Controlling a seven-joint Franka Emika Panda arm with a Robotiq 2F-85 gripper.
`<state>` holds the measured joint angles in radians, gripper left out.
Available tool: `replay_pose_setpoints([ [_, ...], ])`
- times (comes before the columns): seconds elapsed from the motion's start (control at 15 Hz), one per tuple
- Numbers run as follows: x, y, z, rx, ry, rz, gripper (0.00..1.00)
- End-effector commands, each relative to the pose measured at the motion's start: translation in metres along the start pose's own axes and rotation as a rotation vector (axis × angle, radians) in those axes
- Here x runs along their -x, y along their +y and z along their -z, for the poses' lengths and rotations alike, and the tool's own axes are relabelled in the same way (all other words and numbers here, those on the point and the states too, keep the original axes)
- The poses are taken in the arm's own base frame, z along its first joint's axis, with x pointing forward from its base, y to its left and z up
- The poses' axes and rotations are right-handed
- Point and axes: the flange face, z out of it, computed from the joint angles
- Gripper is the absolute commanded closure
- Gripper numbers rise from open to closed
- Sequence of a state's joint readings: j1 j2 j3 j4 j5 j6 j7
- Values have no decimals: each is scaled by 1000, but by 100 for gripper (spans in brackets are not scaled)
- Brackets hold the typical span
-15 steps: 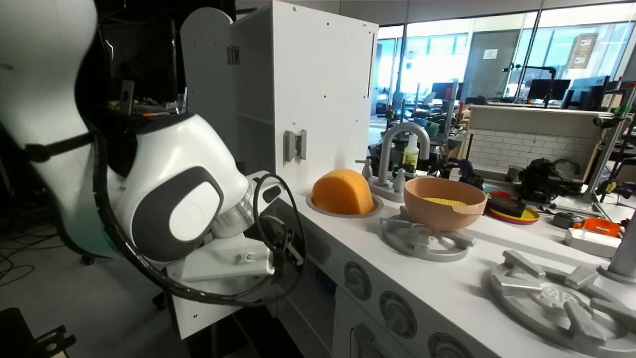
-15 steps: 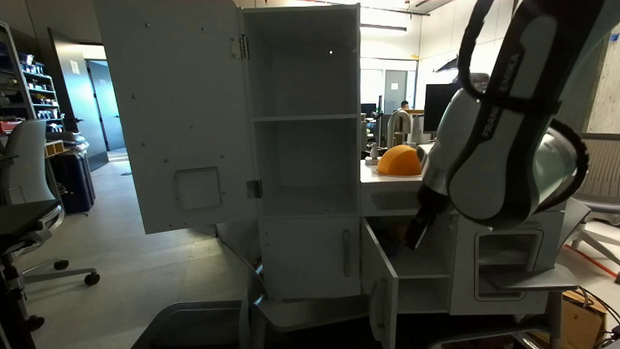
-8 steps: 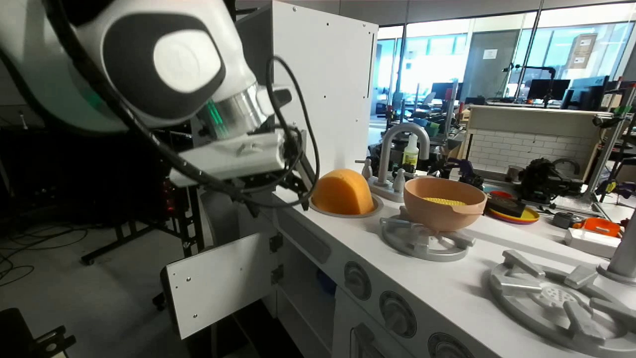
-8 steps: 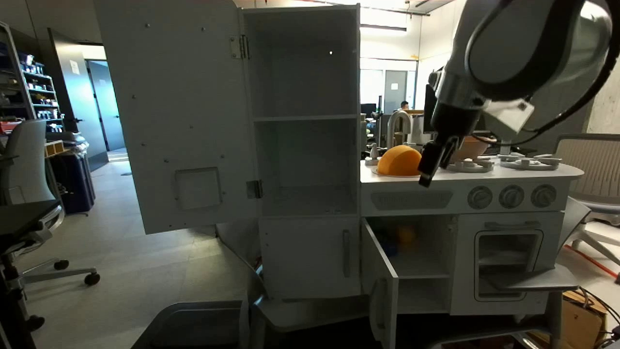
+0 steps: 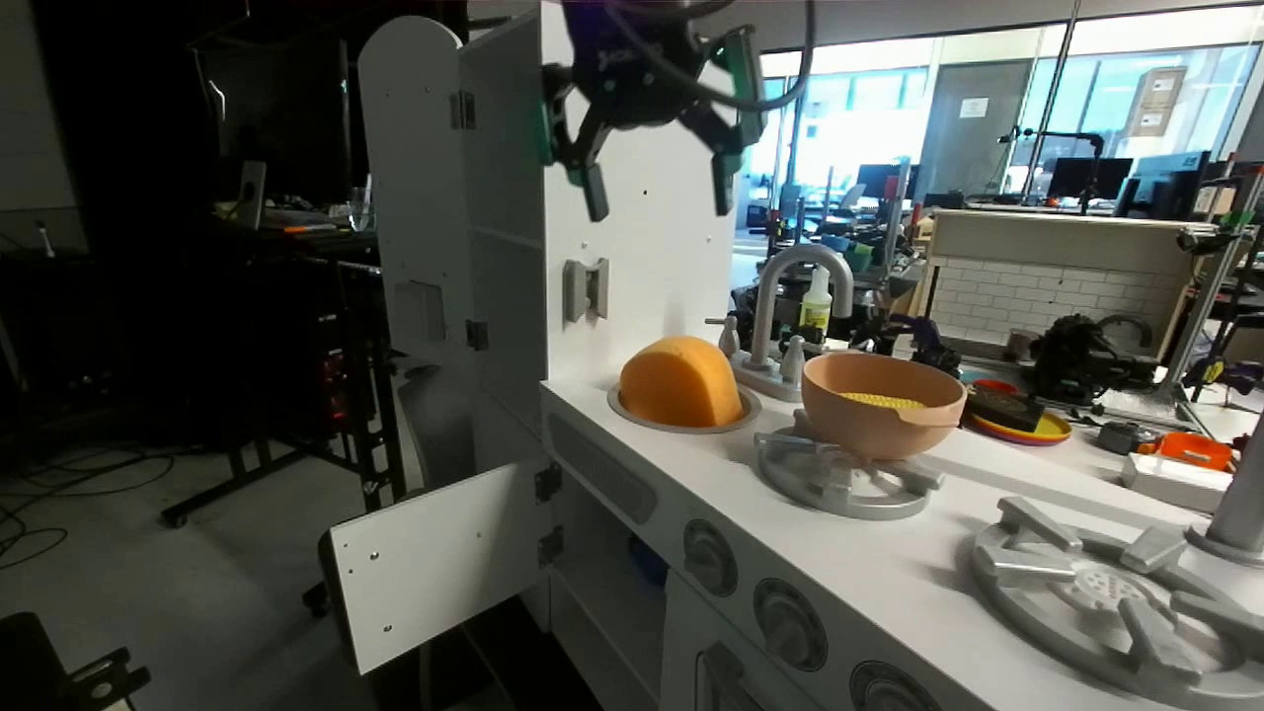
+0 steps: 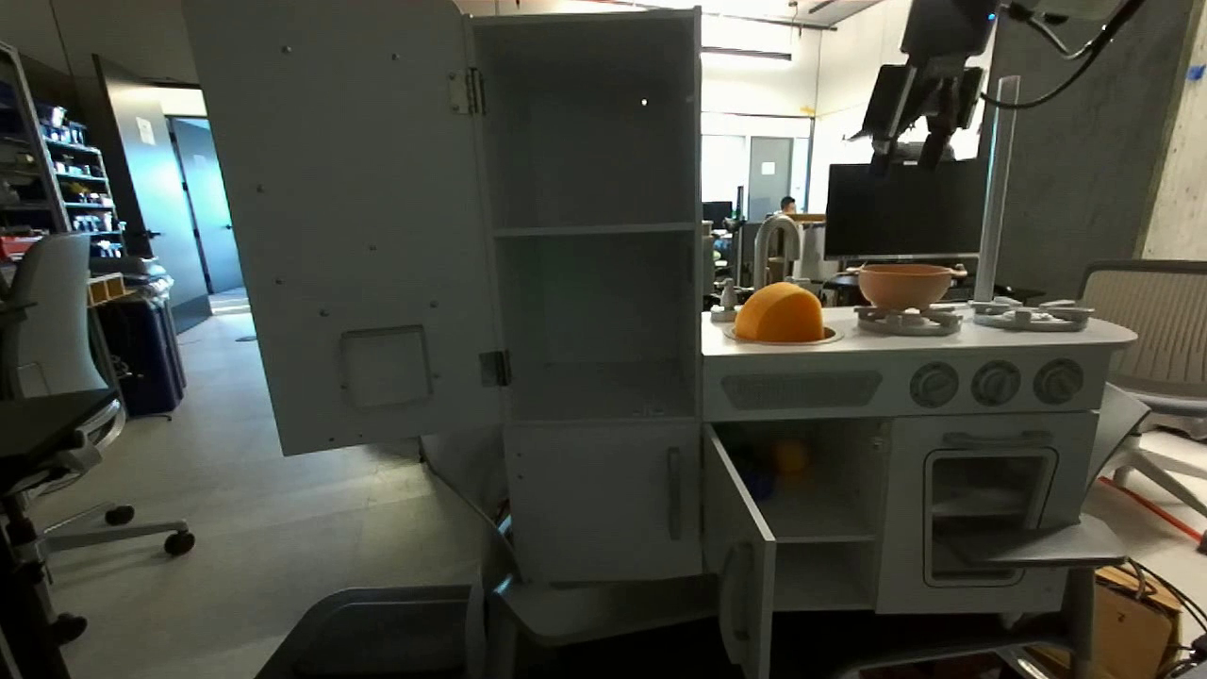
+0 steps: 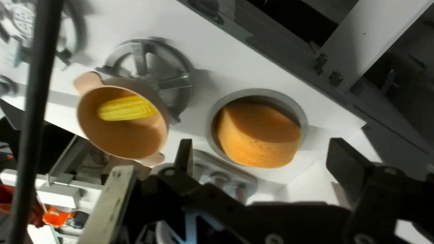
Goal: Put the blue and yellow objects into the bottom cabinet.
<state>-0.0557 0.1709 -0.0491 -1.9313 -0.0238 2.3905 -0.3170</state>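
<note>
The bottom cabinet (image 6: pixel 830 509) stands with its flat white door (image 5: pixel 444 563) swung outward. On its upper shelf, in an exterior view, are a dim yellow object (image 6: pixel 791 456) and, to its left, a dark blue object (image 6: pixel 760 483); shadow blurs their shapes. A bit of the blue object (image 5: pixel 647 561) also shows past the cabinet's edge in an exterior view. High above the counter hangs my gripper (image 5: pixel 660 200), jaws wide apart and nothing between them. In the wrist view the gripper (image 7: pixel 259 149) looks down toward the sink, well clear of everything below.
An orange dome-shaped object (image 7: pixel 259 135) sits in the round sink. Beside it a tan bowl (image 5: pixel 879 434) on a burner holds a yellow corn cob (image 7: pixel 127 107). The faucet (image 5: pixel 765 296) and the tall upper cabinet (image 6: pixel 599 330), its door (image 6: pixel 377 236) open, rise close by.
The arm has pulled back from the bottom cabinet and risen over the counter, uncovering the yellow and blue objects on the shelf. The gripper remains wide open throughout.
</note>
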Motion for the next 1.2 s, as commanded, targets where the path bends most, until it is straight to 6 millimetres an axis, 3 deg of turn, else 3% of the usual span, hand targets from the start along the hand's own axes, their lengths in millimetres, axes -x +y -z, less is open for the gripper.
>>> replay_pose_setpoints([
  [0.0,-26,70,0,-9,-61,-190,0],
  [0.2,-36,108,-32,3,-128,-340,0],
  [0.33,-41,119,-71,-13,-186,-435,0],
  [0.53,-51,128,-114,-75,-220,-584,0],
  [0.73,-60,146,-126,-134,-207,-730,0],
  [1.0,-68,174,-105,-162,-152,-854,0],
  [1.13,-66,181,-106,-138,-179,-858,0],
])
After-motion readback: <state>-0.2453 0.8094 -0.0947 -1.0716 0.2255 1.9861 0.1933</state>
